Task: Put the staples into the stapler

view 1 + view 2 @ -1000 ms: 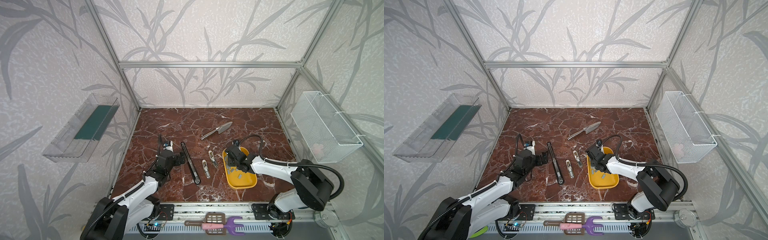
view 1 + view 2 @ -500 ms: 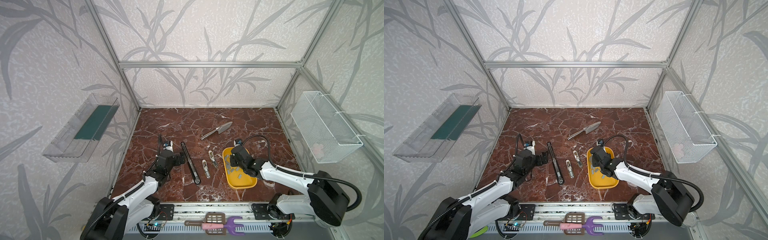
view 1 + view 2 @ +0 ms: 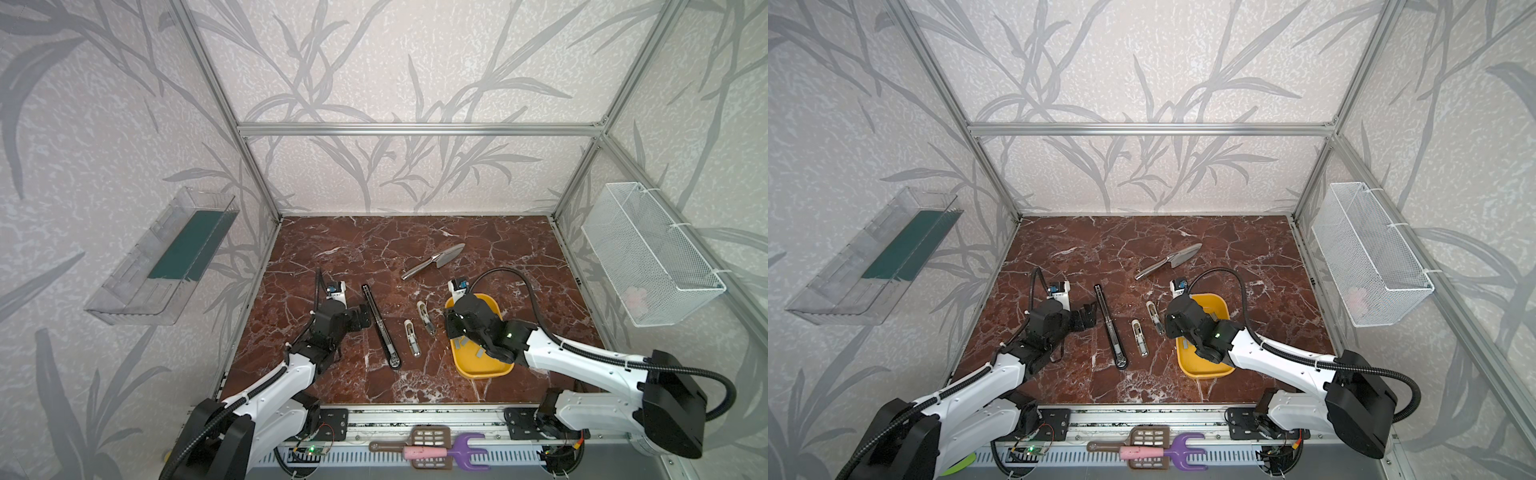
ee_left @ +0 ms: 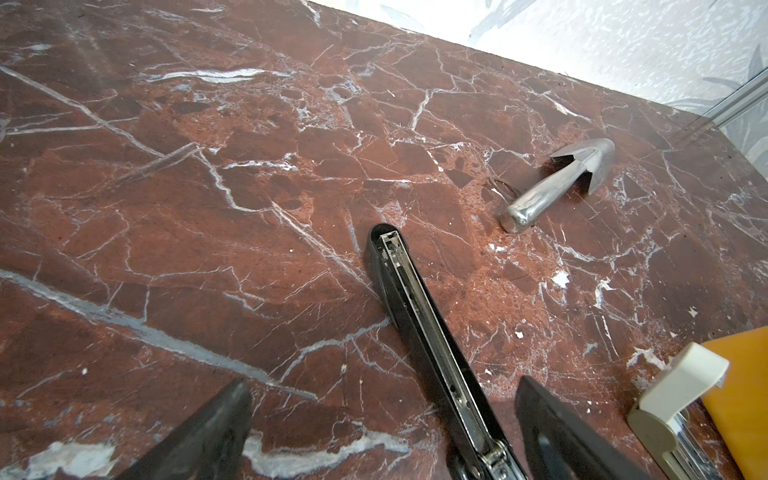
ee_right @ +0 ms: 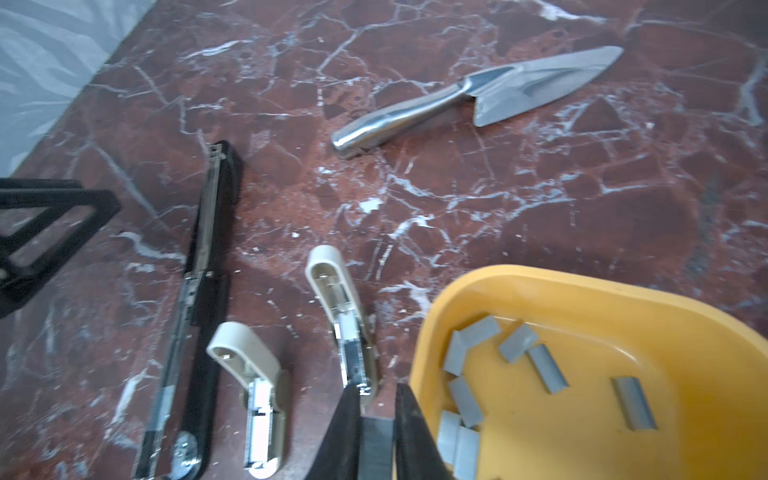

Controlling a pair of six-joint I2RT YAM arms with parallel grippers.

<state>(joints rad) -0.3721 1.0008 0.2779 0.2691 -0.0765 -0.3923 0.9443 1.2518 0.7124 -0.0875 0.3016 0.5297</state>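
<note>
Fingers [image 5: 338,428] of the right gripper [image 5: 376,392] sit nearly together at the rim of the yellow tray [image 5: 540,276]; whether they pinch a strip is hard to tell. Loose staples [image 5: 544,368] lie in that tray, beside two small beige staplers [image 5: 340,299]. Left gripper [image 4: 382,384] gapes wide raised to the left of the long black stapler [image 4: 419,311], lying opened. Judged step: fetching staples; next, a strip must be seated along an open channel.
</note>
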